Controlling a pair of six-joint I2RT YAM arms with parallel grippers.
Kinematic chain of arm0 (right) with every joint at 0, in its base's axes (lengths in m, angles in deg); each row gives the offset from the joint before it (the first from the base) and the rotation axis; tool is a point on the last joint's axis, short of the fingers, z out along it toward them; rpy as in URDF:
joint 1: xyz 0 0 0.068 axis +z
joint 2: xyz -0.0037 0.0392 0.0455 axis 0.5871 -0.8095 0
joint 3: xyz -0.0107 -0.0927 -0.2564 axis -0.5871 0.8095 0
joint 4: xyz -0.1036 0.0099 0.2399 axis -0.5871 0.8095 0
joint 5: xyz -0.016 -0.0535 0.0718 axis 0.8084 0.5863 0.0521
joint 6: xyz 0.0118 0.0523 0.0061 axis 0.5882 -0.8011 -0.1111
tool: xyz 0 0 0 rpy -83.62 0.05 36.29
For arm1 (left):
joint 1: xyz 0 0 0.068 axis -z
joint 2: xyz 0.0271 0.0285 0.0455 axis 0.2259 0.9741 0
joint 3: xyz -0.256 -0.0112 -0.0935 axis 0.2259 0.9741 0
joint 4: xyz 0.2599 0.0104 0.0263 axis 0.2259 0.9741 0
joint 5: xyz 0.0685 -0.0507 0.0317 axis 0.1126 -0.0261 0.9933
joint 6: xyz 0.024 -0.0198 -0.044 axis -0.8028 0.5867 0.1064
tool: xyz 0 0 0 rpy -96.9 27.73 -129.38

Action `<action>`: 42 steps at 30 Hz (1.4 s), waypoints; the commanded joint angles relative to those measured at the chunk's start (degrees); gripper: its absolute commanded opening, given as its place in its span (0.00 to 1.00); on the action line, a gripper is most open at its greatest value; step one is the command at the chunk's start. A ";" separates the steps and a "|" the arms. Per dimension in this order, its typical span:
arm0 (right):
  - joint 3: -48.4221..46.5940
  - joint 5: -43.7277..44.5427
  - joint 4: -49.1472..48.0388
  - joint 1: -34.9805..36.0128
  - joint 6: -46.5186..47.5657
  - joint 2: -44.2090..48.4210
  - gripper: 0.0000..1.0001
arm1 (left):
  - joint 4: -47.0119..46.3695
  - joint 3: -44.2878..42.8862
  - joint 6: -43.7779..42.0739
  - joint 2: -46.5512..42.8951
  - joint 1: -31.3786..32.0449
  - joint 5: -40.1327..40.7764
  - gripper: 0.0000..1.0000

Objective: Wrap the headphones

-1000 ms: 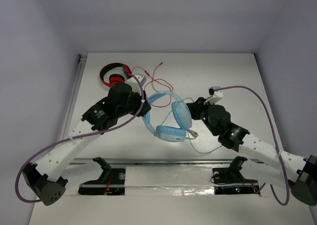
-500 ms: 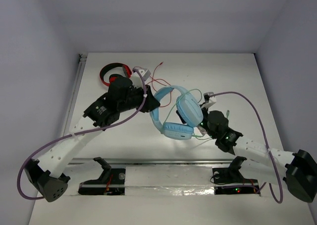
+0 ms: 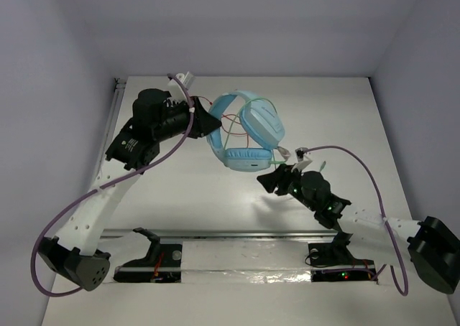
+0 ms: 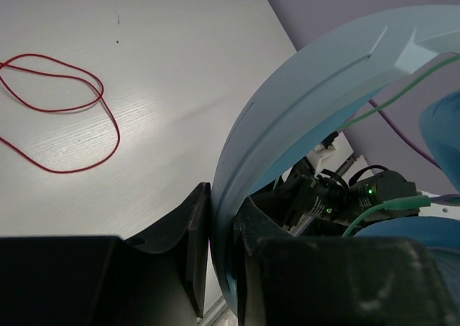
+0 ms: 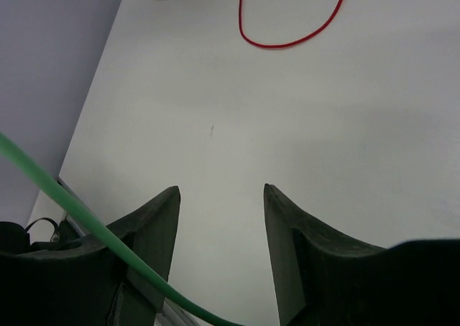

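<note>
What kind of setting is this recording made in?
Most likely a lab robot test cell: a white table boxed in by plain pale walls, with a cabled left arm and right arm mounted at its near edge.

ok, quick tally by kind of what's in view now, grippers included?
light blue headphones: 1
green cable: 1
red cable: 1
grippers: 2, left gripper and right gripper
Total: 5
</note>
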 commanded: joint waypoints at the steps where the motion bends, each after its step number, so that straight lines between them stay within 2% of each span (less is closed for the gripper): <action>1: 1.09 -0.35 -1.77 -0.32 -3.65 0.24 0.56 | -5.07 -3.80 2.56 -1.08 -2.03 -4.47 0.00; 8: -0.31 2.99 3.16 1.61 -5.41 -1.60 0.57 | -11.13 -0.73 6.95 0.50 -3.98 -9.65 0.00; 12: -0.75 4.13 3.33 2.14 -6.64 -5.91 0.58 | -14.13 -0.37 9.50 0.86 -3.98 -10.63 0.00; 16: 0.39 3.70 3.86 3.28 -8.23 -4.69 0.60 | -14.74 -1.25 10.20 1.03 -5.29 -10.36 0.00; 18: 0.92 3.52 3.69 3.29 -8.40 -4.42 0.55 | -15.62 -0.73 11.43 0.94 -5.82 -9.40 0.00; 19: 1.09 3.17 3.08 3.29 -8.49 -4.68 0.41 | -16.32 -0.29 12.13 0.60 -5.82 -8.52 0.00; 22: 0.48 1.76 3.07 6.34 -9.37 -6.70 0.20 | -19.04 2.08 15.03 -0.37 -5.82 -4.93 0.00; 24: -1.62 2.55 4.21 8.99 -9.64 -8.28 0.16 | -24.21 5.32 18.79 -1.77 -6.43 -2.63 0.00; 28: -8.65 5.54 10.96 15.49 -9.02 -12.06 0.12 | -29.94 10.16 23.89 -3.62 -6.44 1.41 0.00; 32: -16.03 9.66 16.51 22.68 -7.53 -16.36 0.10 | -33.64 16.14 26.81 -5.91 -6.44 10.34 0.00; 37: -26.56 13.27 25.12 30.87 -6.82 -20.84 0.09 | -33.64 21.59 25.50 -8.28 -6.44 20.21 0.00; 38: -28.16 15.63 29.40 32.36 -7.08 -21.11 0.09 | -32.25 22.03 24.71 -8.55 -6.44 23.97 0.00; 42: -34.58 18.37 36.37 38.61 -7.00 -20.85 0.09 | -29.60 26.15 20.76 -11.97 -6.44 32.87 0.00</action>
